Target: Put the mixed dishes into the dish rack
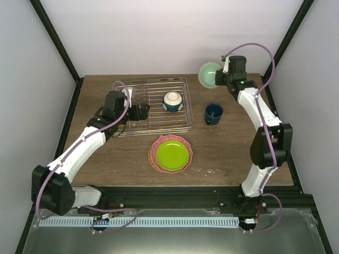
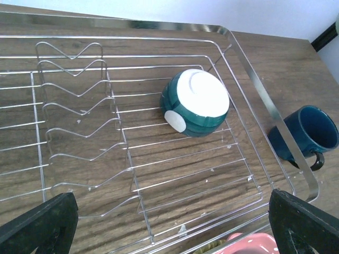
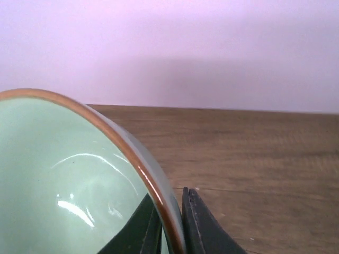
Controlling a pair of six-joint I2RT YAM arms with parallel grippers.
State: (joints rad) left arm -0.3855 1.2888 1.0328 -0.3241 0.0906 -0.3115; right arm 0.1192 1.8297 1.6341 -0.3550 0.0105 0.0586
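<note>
The silver wire dish rack point(image 1: 188, 103) sits at the table's back left. A bowl point(image 1: 172, 101) lies upside down in its right part, cream base up with a teal outside point(image 2: 196, 103). My left gripper point(image 1: 144, 112) hovers open and empty over the rack's wires point(image 2: 169, 227). My right gripper point(image 1: 221, 80) is shut on the rim of the pale mint bowl point(image 1: 210, 73), held tilted above the table's back right; in the right wrist view the fingers point(image 3: 198, 227) pinch the rim of the bowl point(image 3: 63, 180). The dark blue mug point(image 1: 213, 113) stands right of the rack. The lime-green plate point(image 1: 171, 153) lies on the pink scalloped plate point(image 1: 154, 159).
The rack's plate-slot prongs point(image 2: 79, 121) fill its left half. The mug point(image 2: 307, 135) stands just outside the rack's right rim point(image 2: 254, 79). The pink plate's edge point(image 2: 249, 244) shows below the rack's near rim. White walls and black frame posts enclose the wooden table point(image 1: 233, 153).
</note>
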